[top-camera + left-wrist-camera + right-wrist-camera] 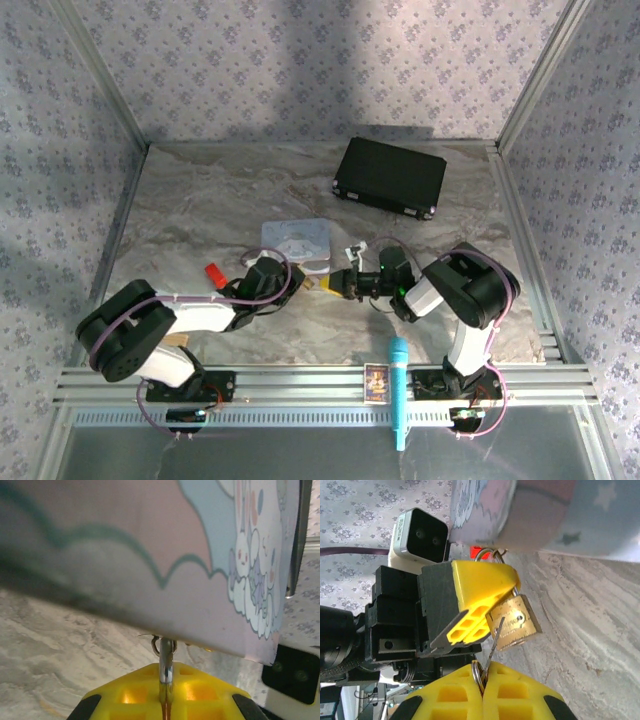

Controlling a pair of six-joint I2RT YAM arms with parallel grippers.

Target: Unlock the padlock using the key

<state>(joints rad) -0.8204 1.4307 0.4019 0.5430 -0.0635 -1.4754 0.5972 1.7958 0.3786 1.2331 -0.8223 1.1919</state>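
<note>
Since the padlock [516,622] is a tiny brass body on a thin silver shackle [487,555], I judge it light, rigid and slick, apt to swing or twist on that wire loop as soon as anything pushes on it. In the left wrist view the left pincer [165,692] is pressed closed on a thin upright silver piece, which I take to be that shackle. The right wrist view bears this out: the loop's top pokes out past the yellow fingers [480,582] and the body hangs beside them, just above the marble counter [600,630] and under the rim of the pale blue tin [545,510]. The right pincer [481,680] is clamped shut on the ring end of the key [495,640]. The key's thin silvery blade rises with its tip at the brass body, but whether it has found the keyway I cannot tell. The key looks stiff but slender and smooth, so I expect it to skate between the pads or skew if pushed off-axis. A grip on the wide head seems right to me. Held by the shackle alone, the lock body may pivot away from the turning force, and a hold on the brass sides would resist that better.
</note>
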